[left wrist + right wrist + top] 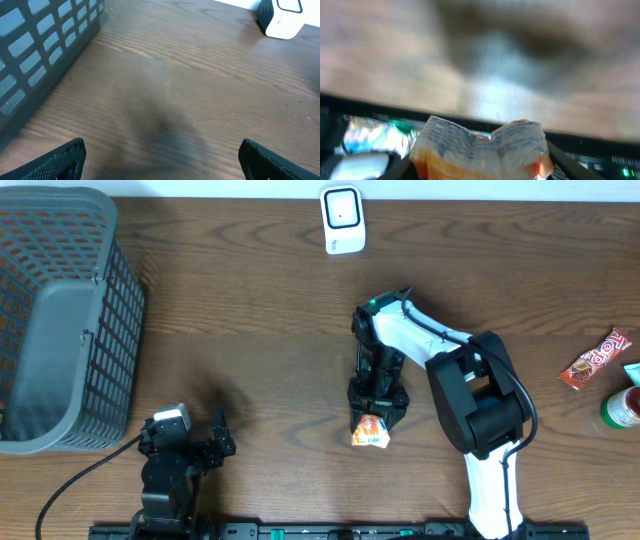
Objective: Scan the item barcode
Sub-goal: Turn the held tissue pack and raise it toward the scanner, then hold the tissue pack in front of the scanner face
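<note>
- While table [395, 55] is showing blurred in right wrist view, snack packet [480, 147] is being cut off at bottom.
- Fingers of right gripper [376, 416] are pressing 1 packet from both sides, near table ctr, well apart from 1 scanner [342, 220].
- 1 left gripper [222, 435] is standing wide open, holding nothing.
- 1 basket [118, 300], 1 candy bar [597, 358]; green-red item [622, 408] is being cropped at right edge.

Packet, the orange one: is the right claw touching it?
Touching. The right wrist view shows the packet squeezed inside the right gripper, with a dark finger pressed against each of its sides and no gap.
</note>
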Robot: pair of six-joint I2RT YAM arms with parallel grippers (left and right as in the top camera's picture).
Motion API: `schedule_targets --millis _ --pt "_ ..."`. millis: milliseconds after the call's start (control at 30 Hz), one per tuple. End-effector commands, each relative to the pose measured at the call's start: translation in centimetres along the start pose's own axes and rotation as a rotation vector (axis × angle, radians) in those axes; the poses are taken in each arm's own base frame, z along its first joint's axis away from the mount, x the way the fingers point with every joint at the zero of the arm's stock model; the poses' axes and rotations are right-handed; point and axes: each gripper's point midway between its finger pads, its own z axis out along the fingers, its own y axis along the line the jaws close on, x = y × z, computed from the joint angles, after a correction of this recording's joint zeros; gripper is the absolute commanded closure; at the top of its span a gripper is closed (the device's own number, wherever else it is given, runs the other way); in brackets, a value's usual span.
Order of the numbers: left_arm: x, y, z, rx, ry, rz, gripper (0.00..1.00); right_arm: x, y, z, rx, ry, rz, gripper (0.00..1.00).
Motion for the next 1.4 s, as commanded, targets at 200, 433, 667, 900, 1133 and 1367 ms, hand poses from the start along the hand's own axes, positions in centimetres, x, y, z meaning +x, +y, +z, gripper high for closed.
schedule_targets --millis 200,433,667,900,1133,1367 --pt "0.2 0.2 0.1 -0.008 0.005 0.017 0.02 2.1 0.0 -0.1 -0.033 0.092 -0.074 0.45" --pt "0.2 0.2 0.1 -0.008 0.005 0.017 0.02 -0.2 1.7 -1.9 -0.061 -0.027 -0.141 0.52" --pt "0.2 0.2 0.1 -0.008 0.005 0.017 0.02 -3.2 5.5 -9.6 -0.057 -0.320 -0.279 0.51" --pt "0.2 0.2 0.1 -0.008 0.005 0.017 0.02 -6.6 6.7 -20.0 0.118 -0.769 -0.346 0.50" --pt "0.2 0.2 0.1 -0.008 0.005 0.017 0.02 -11.1 7.0 -28.6 0.261 -1.186 -0.300 0.48" --pt "0.2 0.2 0.1 -0.008 0.005 0.017 0.02 -12.5 9.4 -33.8 0.236 -1.428 -0.344 0.50"
